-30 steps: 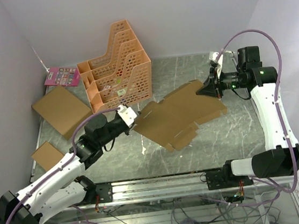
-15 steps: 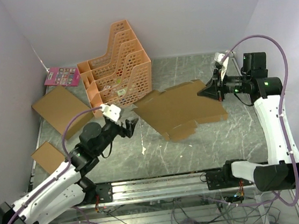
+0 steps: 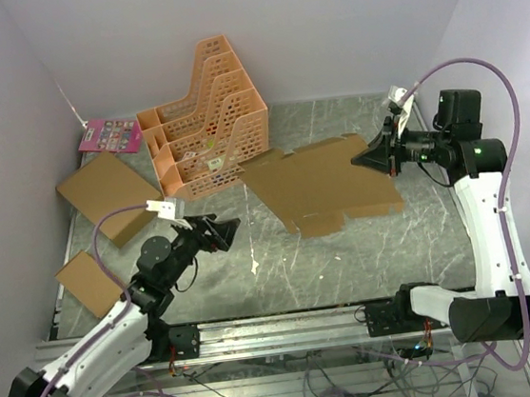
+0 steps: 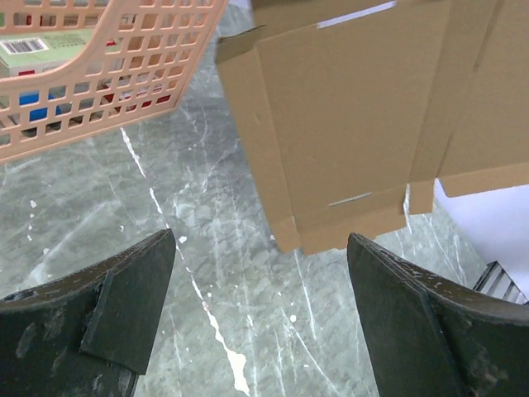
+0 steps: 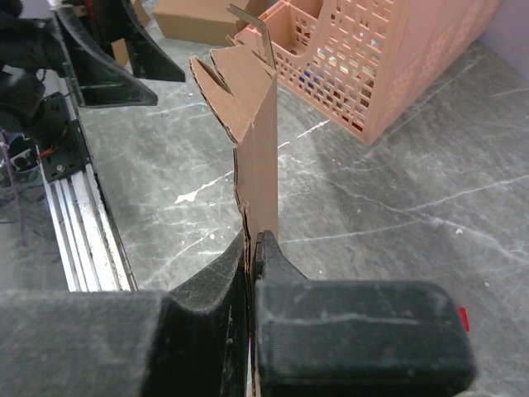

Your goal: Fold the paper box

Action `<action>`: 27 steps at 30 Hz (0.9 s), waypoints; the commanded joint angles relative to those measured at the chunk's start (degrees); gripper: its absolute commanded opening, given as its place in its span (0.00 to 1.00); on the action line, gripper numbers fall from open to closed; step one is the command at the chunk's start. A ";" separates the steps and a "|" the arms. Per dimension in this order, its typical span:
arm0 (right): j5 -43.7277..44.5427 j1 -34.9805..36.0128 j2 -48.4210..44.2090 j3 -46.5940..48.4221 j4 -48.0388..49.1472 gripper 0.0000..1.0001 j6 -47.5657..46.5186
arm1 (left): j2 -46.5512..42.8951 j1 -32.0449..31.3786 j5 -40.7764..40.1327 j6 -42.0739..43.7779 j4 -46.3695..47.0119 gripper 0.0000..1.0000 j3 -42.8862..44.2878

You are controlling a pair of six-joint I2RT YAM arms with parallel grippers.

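The box (image 3: pixel 326 184) lies spread out mid-table, right of the rack (image 3: pixel 203 119), and seems lifted clear of the table (image 3: pixel 348 256). Only its right edge is gripped, so the free left end could sag, swing into the rack, or slip or tear at the pinch. The left gripper (image 3: pixel 223 230) hovers near and left of the box, fingers (image 4: pixel 107 306) spread wide, touching nothing. The right gripper (image 3: pixel 378 158) is clamped tight on the box's right edge.
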 commanded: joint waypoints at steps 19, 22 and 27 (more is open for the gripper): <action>-6.81 -0.42 2.13 11.06 0.86 0.00 8.00 | 36.94 9.36 23.74 2.67 42.09 0.87 8.38; -7.17 -0.36 2.18 11.90 0.95 0.00 8.56 | 37.51 9.36 24.05 3.90 42.32 0.87 9.24; -8.21 -0.34 2.35 13.11 1.30 0.00 9.86 | 35.54 9.51 22.17 5.56 43.57 0.88 8.10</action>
